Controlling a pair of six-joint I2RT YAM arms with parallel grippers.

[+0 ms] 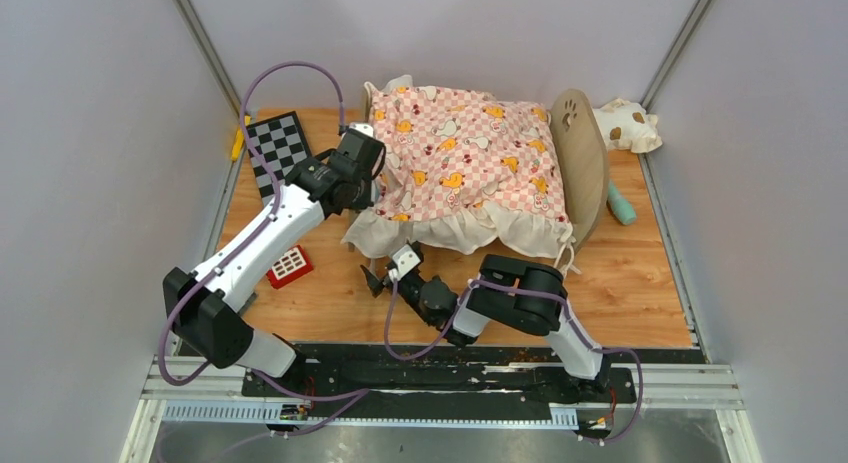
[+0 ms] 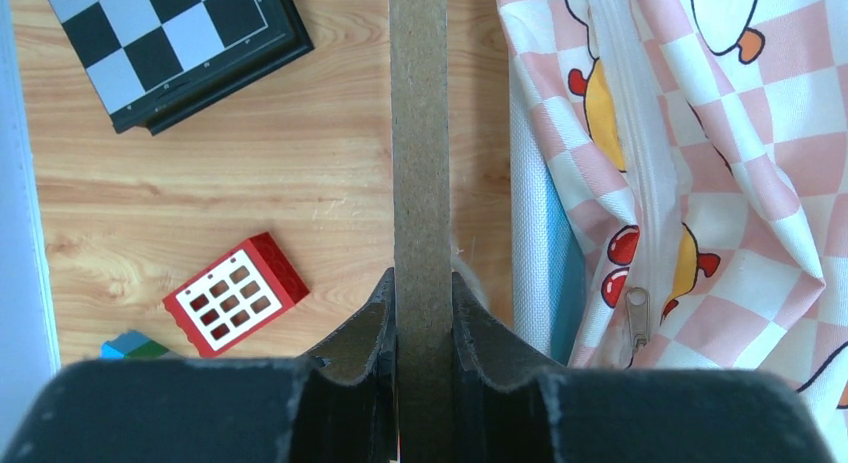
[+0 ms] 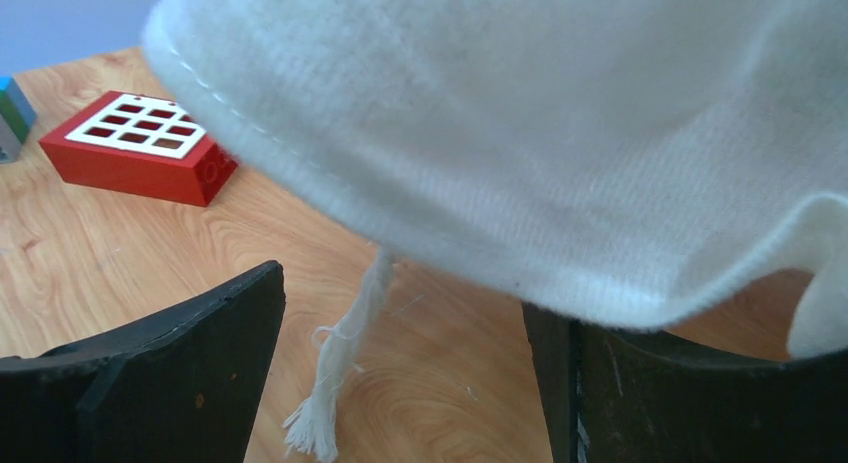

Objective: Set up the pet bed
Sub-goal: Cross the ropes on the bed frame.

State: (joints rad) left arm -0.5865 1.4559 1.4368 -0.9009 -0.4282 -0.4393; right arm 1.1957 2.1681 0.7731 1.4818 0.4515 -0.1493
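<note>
The pet bed [image 1: 582, 168] lies at the back of the table, its rounded paw-print headboard at the right. A pink checkered cushion [image 1: 465, 158] covers its top. My left gripper [image 1: 368, 155] is shut on the bed's thin wooden end panel [image 2: 420, 133] at the left end; in the left wrist view both fingers [image 2: 372, 318] press flat on that board, beside the pink-and-white checkered fabric [image 2: 545, 233]. My right gripper [image 1: 385, 276] stands open low at the cushion's front left corner. The cream ruffle [image 3: 500, 133] hangs over it and a tie string [image 3: 340, 373] dangles between its jaws, untouched.
A chessboard [image 1: 280, 148] lies at the back left and a red window block [image 1: 290, 266] in front of it. A spotted cream pillow [image 1: 625, 123] sits behind the headboard, with a teal object [image 1: 621, 203] in front of it. Grey walls close in both sides.
</note>
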